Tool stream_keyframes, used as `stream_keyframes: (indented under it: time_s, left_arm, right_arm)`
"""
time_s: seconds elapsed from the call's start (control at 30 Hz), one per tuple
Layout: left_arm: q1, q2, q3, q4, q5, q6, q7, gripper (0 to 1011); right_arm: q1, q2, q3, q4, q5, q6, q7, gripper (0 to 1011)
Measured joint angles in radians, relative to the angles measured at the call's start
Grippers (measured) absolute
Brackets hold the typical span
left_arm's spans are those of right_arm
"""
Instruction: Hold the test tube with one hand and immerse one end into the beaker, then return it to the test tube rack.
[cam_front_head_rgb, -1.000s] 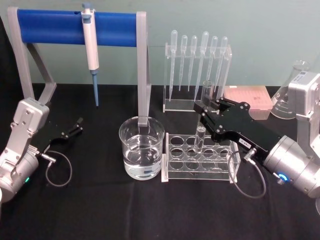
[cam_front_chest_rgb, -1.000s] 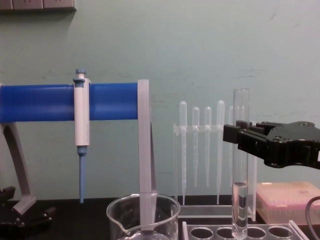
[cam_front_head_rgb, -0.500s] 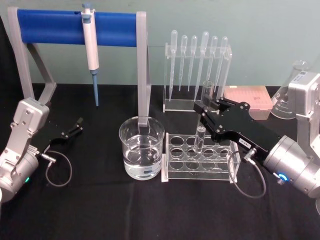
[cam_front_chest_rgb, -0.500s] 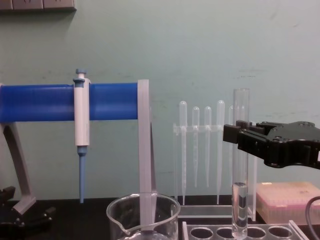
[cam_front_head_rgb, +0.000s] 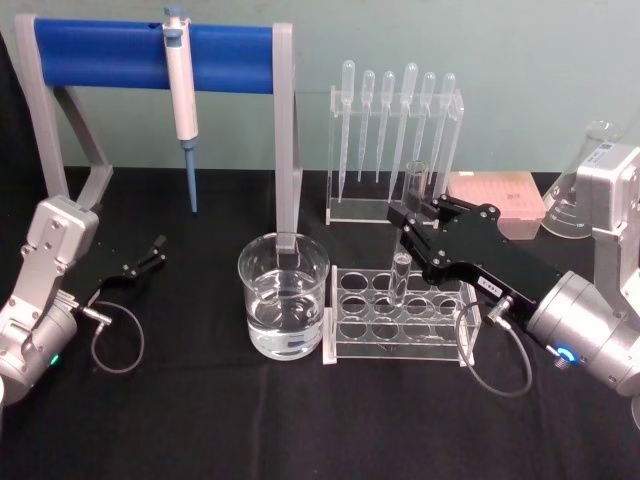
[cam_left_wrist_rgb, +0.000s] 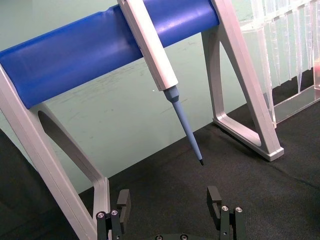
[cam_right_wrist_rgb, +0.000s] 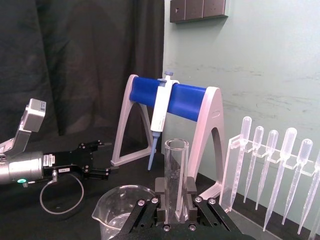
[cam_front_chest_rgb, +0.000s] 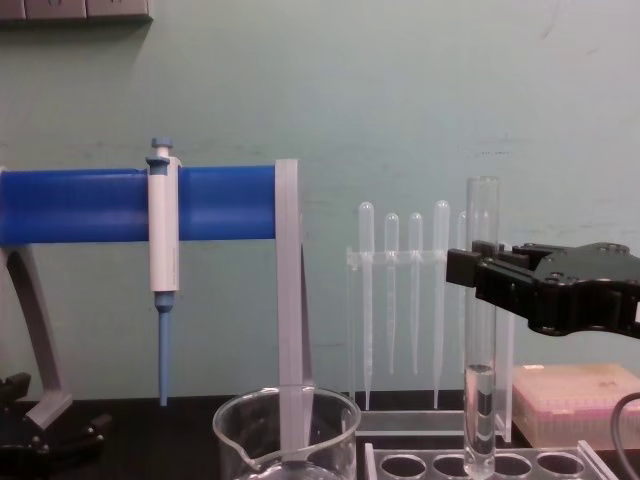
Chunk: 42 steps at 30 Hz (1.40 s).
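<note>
Currently the right claw (cam_front_head_rgb: 412, 213) reaches in from the right, arm stretched low and leftward above the test tube rack (cam_front_head_rgb: 395, 330). Its jaws are closed on the upper part of the test tube (cam_front_chest_rgb: 481, 340) — tube upright, rounded end down at a back-row hole. The beaker (cam_front_head_rgb: 283, 300), holding clear liquid, stands just left of the rack, apart from the tube. The left claw (cam_front_head_rgb: 150, 255) lies parked low at the left of the worktop (cam_front_head_rgb: 200, 400), jaws apart, holding nothing. Against half a second ago — no visible shift in arm, tube or beaker.
</note>
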Motion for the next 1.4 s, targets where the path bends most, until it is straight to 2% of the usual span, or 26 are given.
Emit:
stream_keyframes:
  time_s: [1.27,1.4]
  left_arm:
    - [0.000,0.000,0.000,0.000,0.000,0.000,0.000,1000]
    - [0.000,0.000,0.000,0.000,0.000,0.000,0.000,1000]
  right_arm:
    - [0.000,0.000,0.000,0.000,0.000,0.000,0.000,225]
    - [-0.001,0.005,0.000,-0.019,0.001,0.004,-0.001,225]
